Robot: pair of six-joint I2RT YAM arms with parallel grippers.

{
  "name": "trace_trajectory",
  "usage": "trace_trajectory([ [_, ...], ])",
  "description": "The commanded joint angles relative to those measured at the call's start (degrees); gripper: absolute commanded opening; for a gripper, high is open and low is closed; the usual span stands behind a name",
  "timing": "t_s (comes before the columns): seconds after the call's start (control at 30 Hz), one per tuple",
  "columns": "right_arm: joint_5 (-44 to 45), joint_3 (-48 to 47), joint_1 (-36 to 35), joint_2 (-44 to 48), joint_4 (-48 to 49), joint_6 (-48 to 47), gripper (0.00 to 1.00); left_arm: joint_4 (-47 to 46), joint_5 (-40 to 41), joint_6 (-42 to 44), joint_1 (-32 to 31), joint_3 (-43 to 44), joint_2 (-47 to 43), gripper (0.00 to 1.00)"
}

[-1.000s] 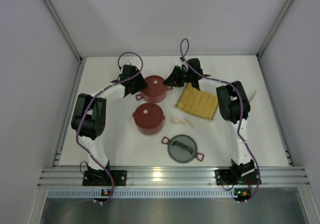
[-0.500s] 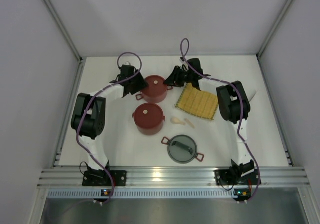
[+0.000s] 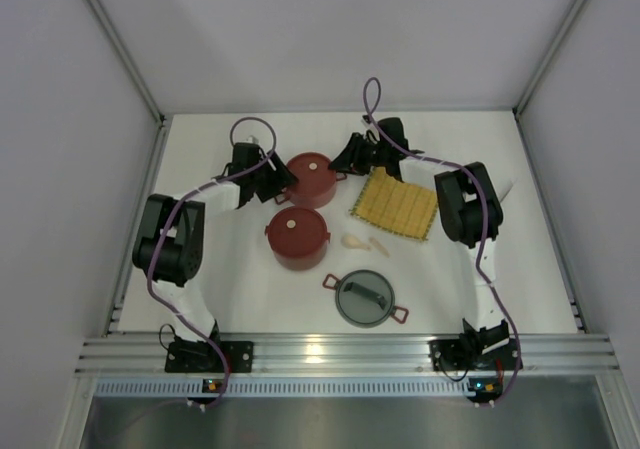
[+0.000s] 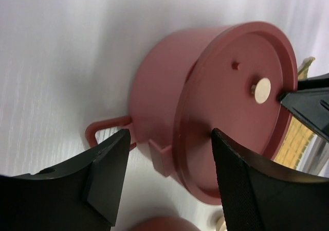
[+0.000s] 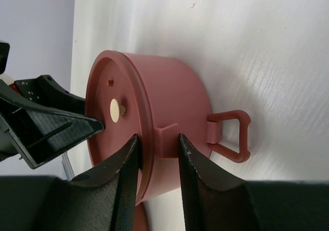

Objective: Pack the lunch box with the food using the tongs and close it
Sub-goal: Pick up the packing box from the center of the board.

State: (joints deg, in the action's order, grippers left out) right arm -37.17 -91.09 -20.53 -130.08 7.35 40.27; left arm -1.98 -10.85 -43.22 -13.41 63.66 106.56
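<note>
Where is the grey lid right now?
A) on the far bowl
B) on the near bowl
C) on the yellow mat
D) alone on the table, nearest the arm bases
D: the grey lid lies by itself on the table, nearer the bases than the far bowl and near bowl, both under flat red lids.

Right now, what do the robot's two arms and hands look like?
The left arm and right arm are slim white tubes linked by chunky black joints, each trailing a thin purple cable. The left hand and right hand each have two flat black fingers with finely textured inner faces.
</note>
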Motion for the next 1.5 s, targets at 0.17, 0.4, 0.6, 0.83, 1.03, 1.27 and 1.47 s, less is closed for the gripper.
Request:
trace_trajectory([
  [0.17,1.04,2.23,1.90,2.99,-1.20,-0.54,0.00,6.81,-2.15,0.07,1.02,-4.33,-0.39,0.67],
  [0.4,0.96,2.32,1.99,3.17,-1.11,-0.54,0.00,4.09,-1.89,-2.04,1.10,-5.30,-0.13,0.56],
  [0.6,0.69,2.06,1.99,3.17,-1.03,-0.37,0.00,0.40,-3.38,-3.62,1.10,-5.04,1.98,0.25],
  [0.83,-0.18,1.88,1.99,3.69,-1.11,-0.90,0.00,-0.13,-4.18,-3.62,1.10,-2.32,3.74,0.00],
  [1.03,-1.41,1.44,1.99,5.10,-0.76,-0.90,0.00,-0.57,-4.44,-3.19,1.10,0.15,3.74,0.00],
  [1.27,-2.30,0.03,1.99,5.72,-1.12,-0.64,0.00,0.13,-4.62,-2.40,1.10,3.22,3.65,0.00],
  [1.47,-2.91,-0.58,1.90,6.51,-1.20,-0.46,0.00,1.62,-3.83,-0.90,1.10,5.33,2.68,0.00],
])
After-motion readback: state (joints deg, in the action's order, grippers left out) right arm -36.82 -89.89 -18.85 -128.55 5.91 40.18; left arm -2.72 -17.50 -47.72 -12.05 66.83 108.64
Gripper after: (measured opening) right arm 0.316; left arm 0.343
